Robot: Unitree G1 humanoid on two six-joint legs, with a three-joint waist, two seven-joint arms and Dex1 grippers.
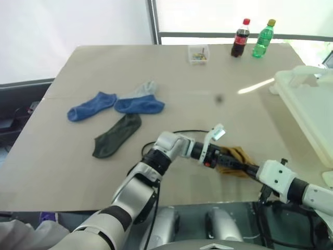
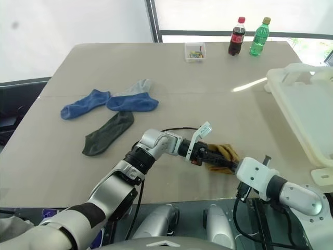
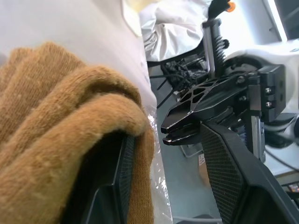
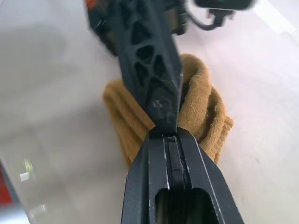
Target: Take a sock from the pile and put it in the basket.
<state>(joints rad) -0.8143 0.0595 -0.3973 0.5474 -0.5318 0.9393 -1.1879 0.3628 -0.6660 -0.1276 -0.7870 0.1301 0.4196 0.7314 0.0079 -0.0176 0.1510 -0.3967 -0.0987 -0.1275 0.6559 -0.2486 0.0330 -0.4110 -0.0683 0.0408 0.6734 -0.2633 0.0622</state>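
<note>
Both arms meet over the near edge of the desk (image 1: 62, 172), right at the bunched mustard sock (image 2: 222, 156). The left gripper (image 2: 214, 155) reaches in sideways, partly spread, one finger under the sock's folds; whether it truly grips I can't tell. The right gripper (image 1: 248, 169) is pinched shut, tip against the left one. The basket (image 2: 307, 120) sits well off to the right, so the right arm is nearer it. The pile (image 1: 122, 117) lies well apart, back left.
</note>
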